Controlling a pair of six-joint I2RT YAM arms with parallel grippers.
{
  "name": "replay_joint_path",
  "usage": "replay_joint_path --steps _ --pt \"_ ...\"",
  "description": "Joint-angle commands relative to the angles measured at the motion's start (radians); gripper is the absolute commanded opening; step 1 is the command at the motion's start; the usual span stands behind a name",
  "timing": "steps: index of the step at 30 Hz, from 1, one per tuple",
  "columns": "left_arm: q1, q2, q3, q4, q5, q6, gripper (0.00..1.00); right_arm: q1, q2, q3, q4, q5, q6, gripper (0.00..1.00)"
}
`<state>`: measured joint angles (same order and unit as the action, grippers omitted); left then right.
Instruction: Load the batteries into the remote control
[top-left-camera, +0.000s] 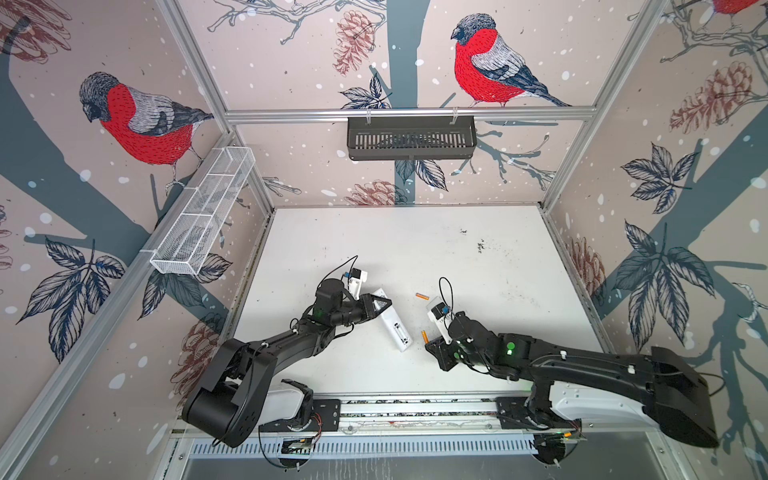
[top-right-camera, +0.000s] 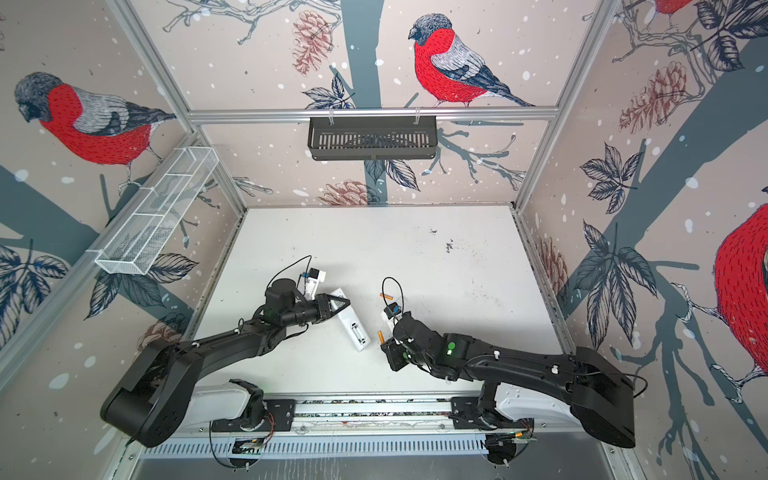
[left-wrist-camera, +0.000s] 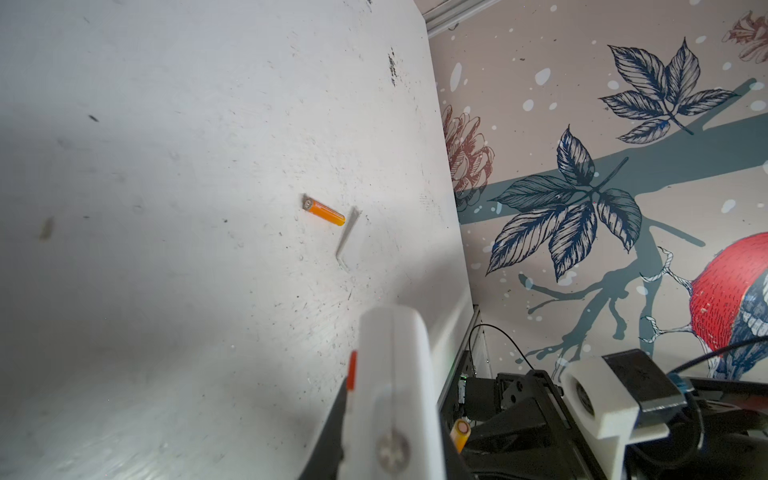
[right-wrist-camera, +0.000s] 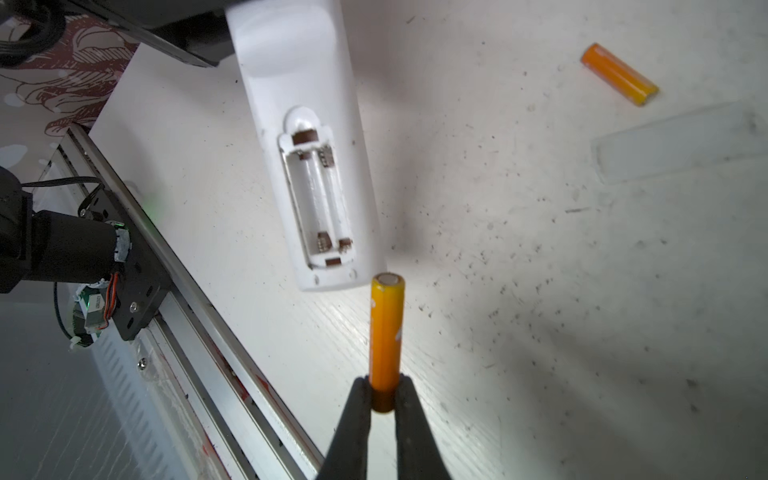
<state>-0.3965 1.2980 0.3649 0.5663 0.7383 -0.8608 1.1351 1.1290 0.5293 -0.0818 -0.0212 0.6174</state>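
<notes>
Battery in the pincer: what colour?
The battery is orange, yellower toward its tip; best in right wrist view.

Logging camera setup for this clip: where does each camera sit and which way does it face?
Top views: overhead at the front, looking down at the table; both arms show.
Left wrist: on the left arm, looking past the gripped remote control across the table; both fingers show.
Right wrist: behind the right end effector, facing the held battery and the remote's open compartment.
Shared: both wrist views show the loose battery.
</notes>
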Motion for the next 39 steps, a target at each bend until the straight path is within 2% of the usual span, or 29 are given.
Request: replay_joint_path --steps 1,7,13,21,39 --pt "-0.013 0.001 0.000 0.084 0.035 -0.004 0.02 0.007 0.061 0.041 0.091 -0.057 -0.064 0.12" --pt "-0.028 -0.004 -0.002 0.055 0.014 0.019 0.02 0.010 0.196 0.129 0.083 -0.091 -0.049 0.12" --pt "-0.028 -0.030 0.009 -0.012 -0.031 0.060 0.02 0.012 0.276 0.191 -0.010 -0.078 -0.012 0.12" --pt "-0.028 -0.033 0.011 -0.029 -0.047 0.074 0.02 -0.006 0.303 0.220 -0.103 -0.064 0.028 0.12" --pt "-0.028 -0.034 -0.001 -0.012 -0.049 0.067 0.02 -0.012 0.374 0.313 -0.181 -0.096 -0.015 0.14"
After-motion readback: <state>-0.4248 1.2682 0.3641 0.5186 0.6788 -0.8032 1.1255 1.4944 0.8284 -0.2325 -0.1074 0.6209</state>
